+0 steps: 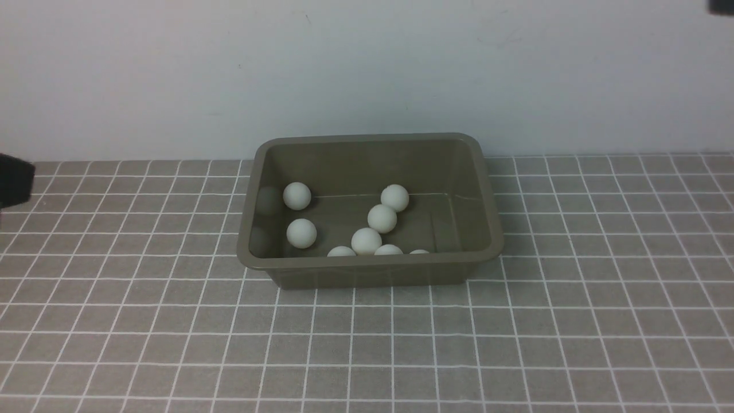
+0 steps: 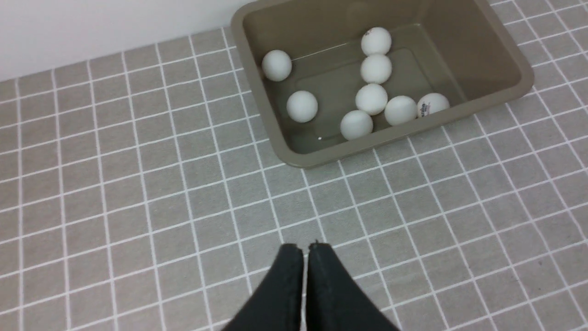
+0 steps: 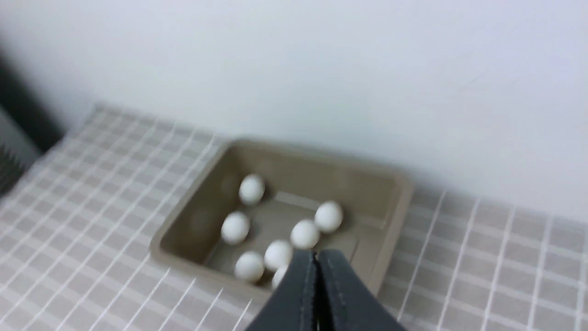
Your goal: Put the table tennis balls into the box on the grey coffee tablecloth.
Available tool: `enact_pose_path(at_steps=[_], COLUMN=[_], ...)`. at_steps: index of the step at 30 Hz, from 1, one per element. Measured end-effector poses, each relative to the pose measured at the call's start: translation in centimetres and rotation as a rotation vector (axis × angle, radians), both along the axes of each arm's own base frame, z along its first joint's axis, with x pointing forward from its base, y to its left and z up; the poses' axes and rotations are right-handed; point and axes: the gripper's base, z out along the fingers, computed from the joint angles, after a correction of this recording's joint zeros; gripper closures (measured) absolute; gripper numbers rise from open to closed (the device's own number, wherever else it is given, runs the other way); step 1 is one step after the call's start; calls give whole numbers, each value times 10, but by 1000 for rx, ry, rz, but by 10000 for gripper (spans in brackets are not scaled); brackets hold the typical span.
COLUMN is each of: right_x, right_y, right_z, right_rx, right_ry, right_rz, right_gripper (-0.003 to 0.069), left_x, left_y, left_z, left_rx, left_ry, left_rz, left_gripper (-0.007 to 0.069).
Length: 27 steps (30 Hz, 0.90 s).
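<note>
The olive-brown box (image 1: 367, 274) stands on the grey coffee tablecloth (image 1: 516, 344) near the back wall. Several white table tennis balls (image 1: 382, 218) lie inside it, most of them toward its front wall. In the left wrist view my left gripper (image 2: 305, 248) hangs over bare cloth, shut and empty, short of the box (image 2: 452, 37) and its balls (image 2: 371, 99). The right wrist view is blurred. There my right gripper (image 3: 316, 253) is shut on nothing, high up and well short of the box (image 3: 321, 179) and its balls (image 3: 235, 227).
A pale wall runs close behind the box. In the front view only a dark piece of the left arm (image 1: 12, 180) at the left edge and a dark piece (image 1: 721, 6) in the top right corner show. No ball lies on the cloth in any view.
</note>
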Motion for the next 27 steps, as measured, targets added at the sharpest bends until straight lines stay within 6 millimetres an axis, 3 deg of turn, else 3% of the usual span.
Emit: enact_pose_path(at_steps=[1,2,3,7,9,10,14,17,22,27], right_x=[-19,-20,-56,-106,-114,-119,-112,-112,-113,-112], right_y=[-7,-8,-21,-42,-45,-48,-47,-47,-49,-49], right_z=[-13,-23,-44,-104,-119,-146,-166,-166,-162,-165], right_rx=[25,21,84,241,274,316,335,335,129,-18], right_ry=[-69,-60,-210,-465,-503,-542,-524,-543,-683,-697], right_rz=[-18,-23,-55,-113,-120,-130,-141,-144,-158,-161], right_gripper=[671,671,671,672,672,672,669,669,669,669], left_x=[2,2,5,9,10,12,14,12,-21,-52], left_y=[-2,-2,-4,-6,-7,-7,-8,-6,8,19], left_z=[-2,-3,-7,-13,-14,-16,-19,-21,-32,-47], left_rx=[-14,-17,-38,-55,-58,-58,-63,-58,-68,-108], left_ry=[-3,-5,-10,-22,-24,-24,-37,-60,-198,-313], left_rz=[-4,-6,-11,-11,-10,-9,-12,-6,27,41], left_gripper=[629,629,629,629,629,629,629,629,629,629])
